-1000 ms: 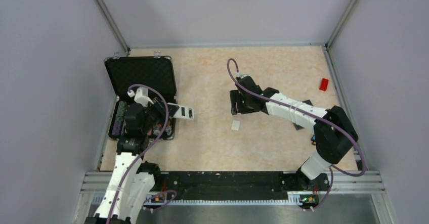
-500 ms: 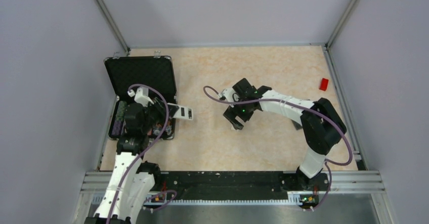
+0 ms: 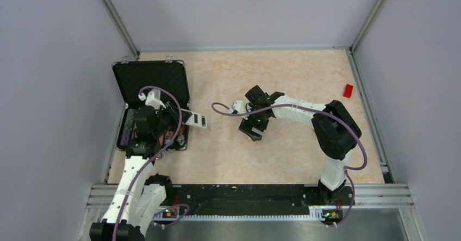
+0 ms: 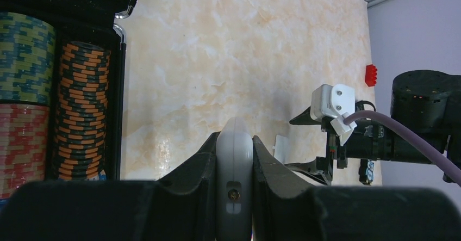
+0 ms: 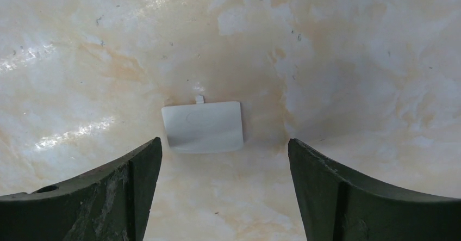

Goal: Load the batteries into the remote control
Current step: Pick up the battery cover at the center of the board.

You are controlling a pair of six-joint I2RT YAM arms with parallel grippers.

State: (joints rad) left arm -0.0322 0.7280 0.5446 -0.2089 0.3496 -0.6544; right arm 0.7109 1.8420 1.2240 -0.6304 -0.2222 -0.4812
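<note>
Left gripper clamped on the remote control; right gripper open above a small white cover piece.

At the near left, the left gripper holds the white remote control edge-on between its fingers, jutting out past the right rim of an open black case packed with stacked poker chips. Toward the middle of the marble-patterned table, the right gripper points down with jaws spread wide. The cover piece lies flat on the table between them, touching neither. A red block sits by the far right edge.
</note>
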